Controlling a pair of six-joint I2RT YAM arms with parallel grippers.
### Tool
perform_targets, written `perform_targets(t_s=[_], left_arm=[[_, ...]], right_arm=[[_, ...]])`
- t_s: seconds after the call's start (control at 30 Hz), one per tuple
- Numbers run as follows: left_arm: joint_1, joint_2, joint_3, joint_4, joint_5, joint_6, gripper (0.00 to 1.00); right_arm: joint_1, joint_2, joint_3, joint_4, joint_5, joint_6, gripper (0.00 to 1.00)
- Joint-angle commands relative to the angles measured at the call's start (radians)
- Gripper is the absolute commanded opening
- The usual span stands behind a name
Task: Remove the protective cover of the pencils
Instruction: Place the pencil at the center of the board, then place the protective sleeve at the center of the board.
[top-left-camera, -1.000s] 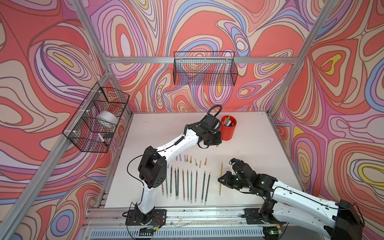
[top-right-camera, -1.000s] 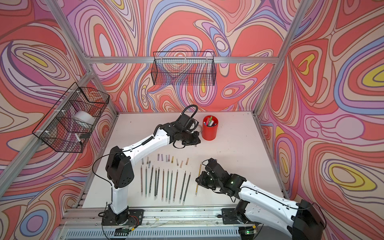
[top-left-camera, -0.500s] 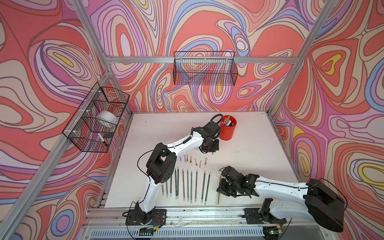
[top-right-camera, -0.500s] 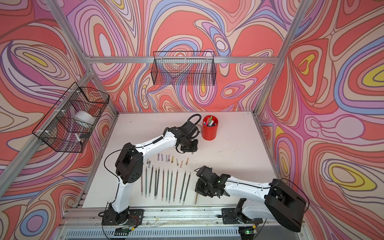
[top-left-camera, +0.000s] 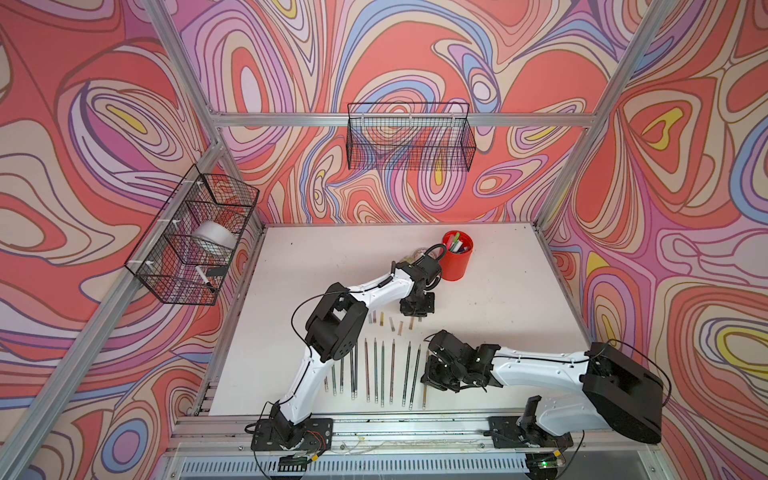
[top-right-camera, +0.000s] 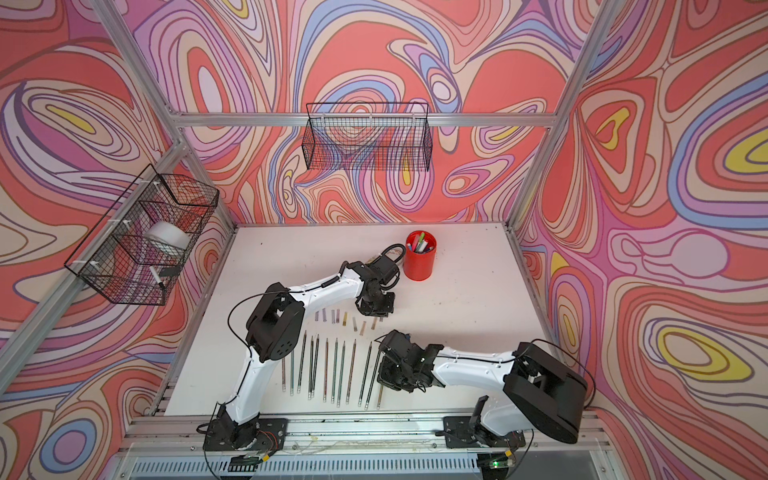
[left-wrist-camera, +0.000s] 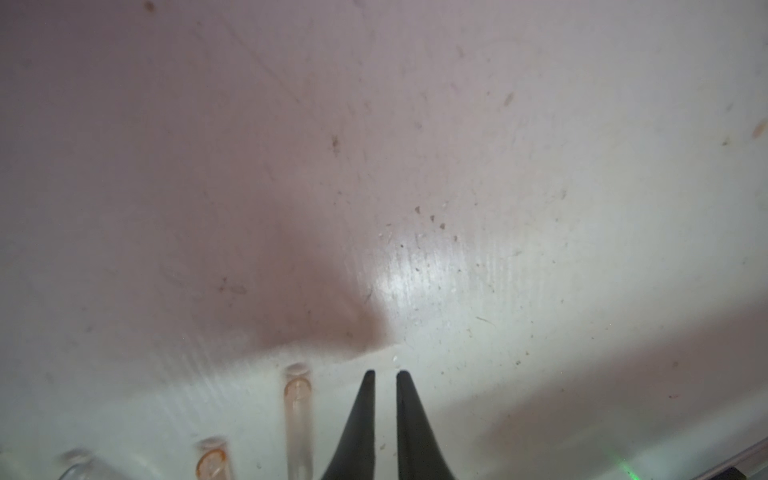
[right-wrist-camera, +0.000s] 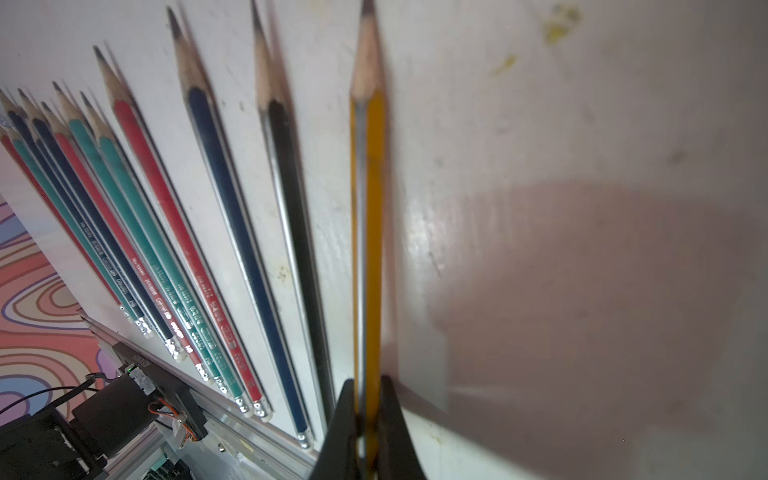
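Now R tool (right-wrist-camera: 368, 380), clamped on bare-tipped yellow pencil (right-wrist-camera: 370, 208), has come down to desk (right-wrist-camera: 582, 124) beside the pencils (right-wrist-camera: 232, 249); L tool (left-wrist-camera: 384, 372) pinched closed on a clear cap, by caps (left-wrist-camera: 297, 399), so prob. last one.

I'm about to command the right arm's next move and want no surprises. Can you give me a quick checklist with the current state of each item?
1. Right gripper grip on the yellow pencil: ok, jaws shut on its shaft, well back from the tip.
2. Yellow pencil's cover off: ok, the sharpened tip is bare.
3. Clearance from the black pencil: ok at the tips; near the fingers, cannot tell.
4. Yellow pencil resting on the table: cannot tell.
5. Left gripper empty: no, shut on a cover, beside the removed covers.
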Motion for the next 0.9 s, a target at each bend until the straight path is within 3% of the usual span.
perform_targets(t_s=[0.0, 0.27, 0.37, 0.87], left_arm=[[-0.008, 0.026, 0.037, -0.068, -0.032, -0.010, 0.00], [-0.013, 0.061, 0.071, -0.109, -0.037, -0.010, 0.00], [-0.015, 0.073, 0.090, -0.125, -0.038, -0.007, 0.05], [-0.017, 0.099, 0.149, -0.178, -0.035, 0.009, 0.13]], right_arm=[[0.007, 0.021, 0.014, -0.079, 0.029, 0.014, 0.02], [0.009, -0.006, 0.030, -0.152, 0.074, 0.027, 0.13], [0.009, -0.010, 0.038, -0.173, 0.087, 0.027, 0.18], [0.008, 0.037, 0.080, -0.209, 0.105, 0.029, 0.16]])
